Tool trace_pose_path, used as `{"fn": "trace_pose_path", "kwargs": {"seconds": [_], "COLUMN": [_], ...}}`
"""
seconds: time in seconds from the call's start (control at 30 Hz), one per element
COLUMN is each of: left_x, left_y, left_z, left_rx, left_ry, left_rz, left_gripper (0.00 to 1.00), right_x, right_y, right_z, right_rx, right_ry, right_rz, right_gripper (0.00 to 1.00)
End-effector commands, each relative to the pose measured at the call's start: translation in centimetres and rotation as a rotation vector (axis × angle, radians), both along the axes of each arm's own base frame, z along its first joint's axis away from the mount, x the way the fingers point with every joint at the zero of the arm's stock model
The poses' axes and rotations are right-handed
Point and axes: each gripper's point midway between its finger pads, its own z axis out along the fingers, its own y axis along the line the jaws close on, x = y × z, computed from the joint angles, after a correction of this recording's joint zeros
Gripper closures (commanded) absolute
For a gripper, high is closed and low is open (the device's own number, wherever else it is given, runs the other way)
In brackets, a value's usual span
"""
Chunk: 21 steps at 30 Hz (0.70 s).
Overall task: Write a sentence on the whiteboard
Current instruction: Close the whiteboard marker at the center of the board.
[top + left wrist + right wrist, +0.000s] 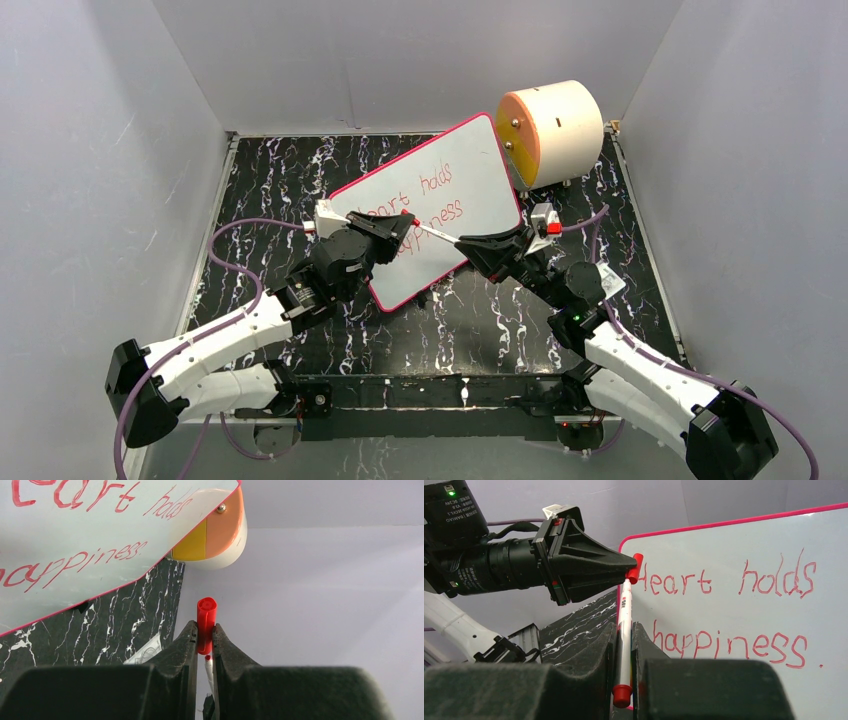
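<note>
Two black two-finger grippers meet at the centre of the top view, over the lower part of the large white rectangular whiteboard with a thin pink-red rim [475, 150]. The board lies tilted on the black marble-patterned tabletop [280, 190], running from centre to upper right. Its far corner reaches the cream cylinder with an orange face [565, 125] at the upper right.

The left gripper [205, 627] is clenched on a small red plastic marker cap [206, 617], which stands up between its fingertips at the centre of its wrist view. The right gripper [624, 630] is closed around the barrel of a slim white marker with a red end plug [625, 605], which runs up the middle of its wrist view. The marker's tip meets the cap's lower end; whether the cap is fully seated I cannot tell.

The sentence in thin red handwriting [774, 577] fills the right of that view in two slanted lines, reading "Heart holds happiness."
</note>
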Motion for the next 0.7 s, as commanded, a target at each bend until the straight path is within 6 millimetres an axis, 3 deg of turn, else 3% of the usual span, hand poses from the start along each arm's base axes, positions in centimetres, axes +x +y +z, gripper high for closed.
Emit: {"fn": "trace_pose_path", "kwargs": {"seconds": [0.0, 0.67], "left_x": [0.07, -0.5], "left_y": [0.21, -0.68], "left_z": [0.89, 1.19], "left_rx": [-0.025, -0.05], "left_ry": [-0.025, -0.028], "left_rz": [0.005, -0.051], "left_gripper": [1.0, 1.0], "right_x": [-0.21, 0.4], "right_y": [-0.29, -0.87], "right_z": [2.72, 2.38], "right_rx": [0.06, 0.066], "right_ry": [-0.069, -0.06], "right_rz": [-0.003, -0.053], "right_gripper": [1.0, 1.0]}}
